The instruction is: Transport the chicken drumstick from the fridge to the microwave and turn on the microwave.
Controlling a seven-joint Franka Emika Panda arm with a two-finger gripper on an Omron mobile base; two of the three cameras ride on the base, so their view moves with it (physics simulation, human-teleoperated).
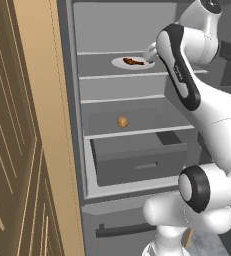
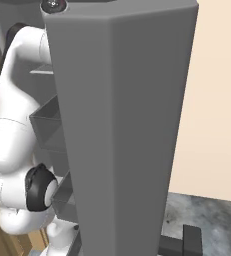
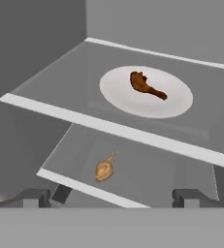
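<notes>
Grey fridge (image 1: 132, 125) stands open, so only the reach-in has begun; lifting, carrying and starting the microwave all remain. Its upper shelf (image 3: 60, 82) holds a white plate (image 3: 176, 104) bearing the chicken drumstick (image 3: 145, 85), ungrasped; a tan round food (image 3: 104, 169) sits below. Gripper (image 3: 111, 196) spread wide, empty.

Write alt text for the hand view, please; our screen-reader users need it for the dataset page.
A reddish-brown chicken drumstick lies on a white plate on an upper shelf inside the fridge. On the shelf below sits a small tan food item. The open gripper is at the bottom edge, apart from the plate.
</notes>
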